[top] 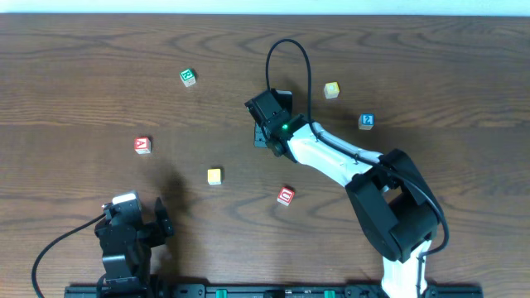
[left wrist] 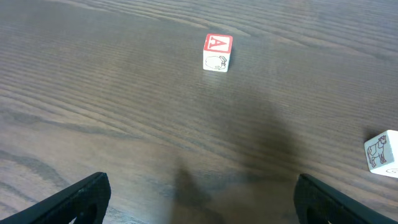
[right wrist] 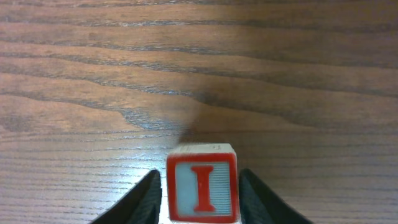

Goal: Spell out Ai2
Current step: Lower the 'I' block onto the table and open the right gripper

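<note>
while r gripper [right wrist: 200, 208] brackets 'i' cube [right wrist: 202, 186], 'a' cube [top: 142, 145] lies apart.

Extras: 5 spare cubes, spread over a dark wood-grain tabletop [top: 66, 66].
Green-edged cube [top: 188, 77] at far side, L of centre, white top w/ a green char. Pale yellow cube [top: 331, 89] at far side, R of centre. Yellow-topped cube [top: 214, 175] sits nearer, mid-L; left wrist view catches this cube [left wrist: 380, 151] at its R edge, side face w/ an animal line drawing. Red-edged cube [top: 286, 196] w/ a rounder red char lies near centre, turned askew to the grain. All 5 well apart. Pale wall strip [top: 265, 7] runs along the top edge.
</note>
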You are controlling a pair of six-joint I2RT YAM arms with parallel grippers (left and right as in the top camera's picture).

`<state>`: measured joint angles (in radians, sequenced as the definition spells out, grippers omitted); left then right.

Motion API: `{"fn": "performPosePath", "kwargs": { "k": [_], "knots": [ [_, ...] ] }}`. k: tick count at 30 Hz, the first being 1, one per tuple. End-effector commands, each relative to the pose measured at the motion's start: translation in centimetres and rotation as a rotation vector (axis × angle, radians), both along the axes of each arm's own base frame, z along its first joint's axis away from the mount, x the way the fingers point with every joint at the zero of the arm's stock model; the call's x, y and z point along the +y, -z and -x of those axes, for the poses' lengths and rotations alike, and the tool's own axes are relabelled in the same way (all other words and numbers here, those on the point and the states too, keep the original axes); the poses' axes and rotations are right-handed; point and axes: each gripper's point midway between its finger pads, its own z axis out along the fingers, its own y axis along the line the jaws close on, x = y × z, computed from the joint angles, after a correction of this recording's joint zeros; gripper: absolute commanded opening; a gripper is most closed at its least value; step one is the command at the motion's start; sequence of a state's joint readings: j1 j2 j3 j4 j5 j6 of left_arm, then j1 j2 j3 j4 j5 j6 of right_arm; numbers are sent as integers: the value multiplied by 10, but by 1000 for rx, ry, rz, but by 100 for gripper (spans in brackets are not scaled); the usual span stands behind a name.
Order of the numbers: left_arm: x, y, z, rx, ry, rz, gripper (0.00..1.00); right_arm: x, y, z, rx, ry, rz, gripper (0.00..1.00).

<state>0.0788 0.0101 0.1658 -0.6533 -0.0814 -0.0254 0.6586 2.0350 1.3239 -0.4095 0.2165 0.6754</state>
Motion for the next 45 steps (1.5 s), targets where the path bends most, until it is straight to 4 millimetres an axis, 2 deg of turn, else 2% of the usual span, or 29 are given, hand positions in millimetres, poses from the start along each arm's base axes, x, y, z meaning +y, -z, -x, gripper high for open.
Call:
{"fn": "performPosePath", "kwargs": {
  "k": [1,8,26,38,40,43,45],
  "knots": [
    [2,3,1,5,-9,-6,95,-6,-6,-2,-19,10,9,42],
    [2,3,1,6,-9,-6,95,-6,-6,-2,-19,10,9,47],
    [2,3,1,5,-9,-6,95,-10,-6,-5,-17,78,-24,32],
    [2,3,1,5,-9,-6,95,-10,-7,-6,-21,46,-5,55],
    [2,3,1,5,-9,-6,95,-11,-8,-7,-26,44,-1,56],
    [2,3,1,5,-9,-6,95,-18,-18,-16,-51,37,23,62],
    [2,3,1,6,-9,-6,95,-26,-32,-23,-79,65,37,69]
  ]
}}
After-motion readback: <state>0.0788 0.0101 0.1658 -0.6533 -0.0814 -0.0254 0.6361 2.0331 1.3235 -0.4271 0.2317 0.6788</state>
